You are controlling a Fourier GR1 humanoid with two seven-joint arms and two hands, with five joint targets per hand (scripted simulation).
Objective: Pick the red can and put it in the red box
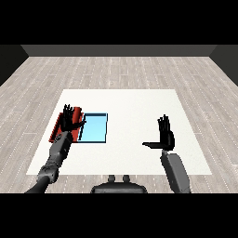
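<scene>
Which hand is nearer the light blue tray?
Left. The left hand sits over the red tray, right beside the light blue tray. The right hand is well off to the tray's right, over bare table.

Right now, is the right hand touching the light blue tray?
Apart. The head view shows the right hand with straight fingers far to the right of the light blue tray, with a wide stretch of bare white table between them.
</scene>
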